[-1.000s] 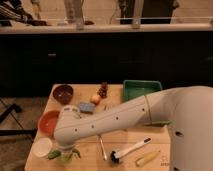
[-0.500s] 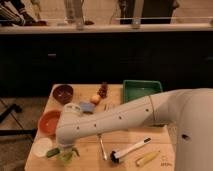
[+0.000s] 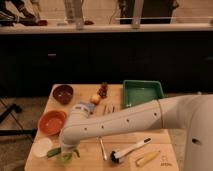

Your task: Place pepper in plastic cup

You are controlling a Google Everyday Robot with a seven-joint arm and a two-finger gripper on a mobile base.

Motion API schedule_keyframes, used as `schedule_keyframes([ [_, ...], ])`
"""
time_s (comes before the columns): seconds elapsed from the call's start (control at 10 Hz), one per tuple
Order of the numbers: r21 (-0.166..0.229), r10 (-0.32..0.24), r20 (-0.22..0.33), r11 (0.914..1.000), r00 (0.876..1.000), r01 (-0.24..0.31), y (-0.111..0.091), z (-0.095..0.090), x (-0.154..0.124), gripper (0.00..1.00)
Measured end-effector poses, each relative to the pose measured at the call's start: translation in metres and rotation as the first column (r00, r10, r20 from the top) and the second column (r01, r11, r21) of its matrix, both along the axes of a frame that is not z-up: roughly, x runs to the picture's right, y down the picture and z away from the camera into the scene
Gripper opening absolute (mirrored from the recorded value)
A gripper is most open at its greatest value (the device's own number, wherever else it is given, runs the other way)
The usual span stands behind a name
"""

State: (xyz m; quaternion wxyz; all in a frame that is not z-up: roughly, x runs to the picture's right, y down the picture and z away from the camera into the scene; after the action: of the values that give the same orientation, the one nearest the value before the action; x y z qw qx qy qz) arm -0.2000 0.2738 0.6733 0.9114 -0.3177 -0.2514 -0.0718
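My gripper [image 3: 66, 151] is at the table's front left corner, mostly hidden under my white wrist. It is shut. The green pepper [image 3: 53, 151] sticks out to the left from beneath the wrist and appears held in it, with its tip over the edge of a white round container. The light-green plastic cup [image 3: 68, 158] shows just below the wrist, partly covered by it. I cannot tell whether the pepper touches the cup.
On the wooden table [image 3: 170, 145] the white round container [image 3: 41, 147] sits beside an orange bowl [image 3: 51, 122]. There is a dark red bowl [image 3: 63, 93] at the back left and a green tray [image 3: 142, 92] at the back right. A fork [image 3: 102, 149], a brush [image 3: 129, 150] and a pale yellow piece [image 3: 148, 159] lie along the front.
My wrist has stayed almost still at the front left corner. The pepper now shows more clearly to the wrist's left. Nothing else on the table has moved.
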Motion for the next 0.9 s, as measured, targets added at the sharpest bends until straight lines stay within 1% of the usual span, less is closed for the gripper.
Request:
schedule_keyframes([
  [0.2,-0.013,-0.01,0.005,0.9999,1.0,0.01,0.0026,0.0004,-0.0011,0.02],
  [0.9,-0.013,-0.009,0.004,0.9999,1.0,0.009,0.0023,0.0006,-0.001,0.02],
])
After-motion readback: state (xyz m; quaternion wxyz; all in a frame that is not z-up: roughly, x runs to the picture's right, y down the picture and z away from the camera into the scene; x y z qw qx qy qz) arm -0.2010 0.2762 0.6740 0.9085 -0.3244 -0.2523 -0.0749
